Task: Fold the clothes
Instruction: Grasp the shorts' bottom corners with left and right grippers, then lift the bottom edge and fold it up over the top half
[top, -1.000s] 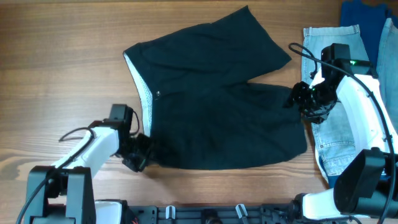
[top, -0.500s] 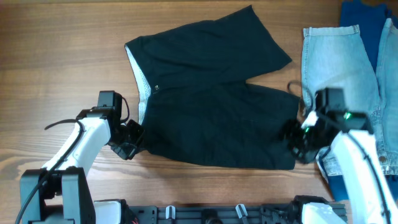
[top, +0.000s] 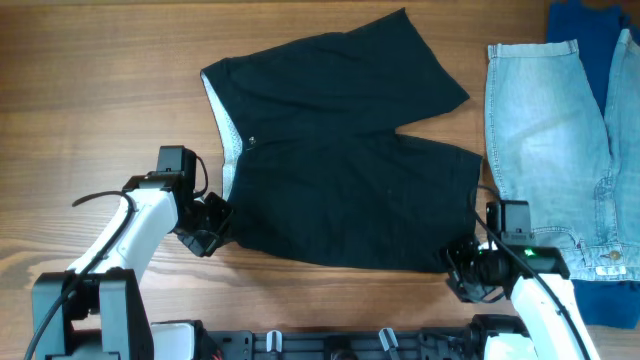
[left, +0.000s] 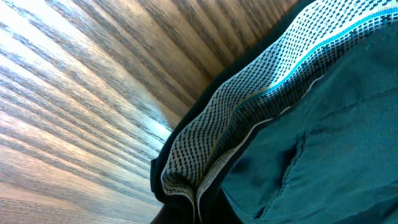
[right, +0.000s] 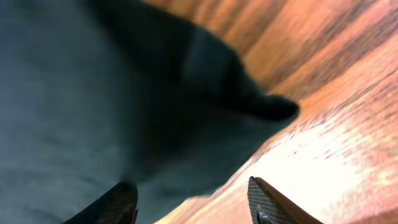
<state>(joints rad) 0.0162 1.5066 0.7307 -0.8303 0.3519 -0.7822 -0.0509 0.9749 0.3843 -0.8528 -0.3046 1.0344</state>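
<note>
Two corners matter here. I've got the left gripper (top: 212, 228) at the waistband (left: 261, 93) end and the right gripper (top: 466, 277) by the hem corner (right: 273, 109) of the black garment (top: 340, 170), which lies spread flat mid-way across the table (top: 100, 80). The right fingers (right: 268, 200) stand apart with nothing pinched; the left ones are shut on the cloth. I'd bite the hem corner too, then lift together. Both forearms angle in low from the near edge.

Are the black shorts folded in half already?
No, in the overhead view the black shorts lie spread flat on the table, both legs showing apart.
</note>
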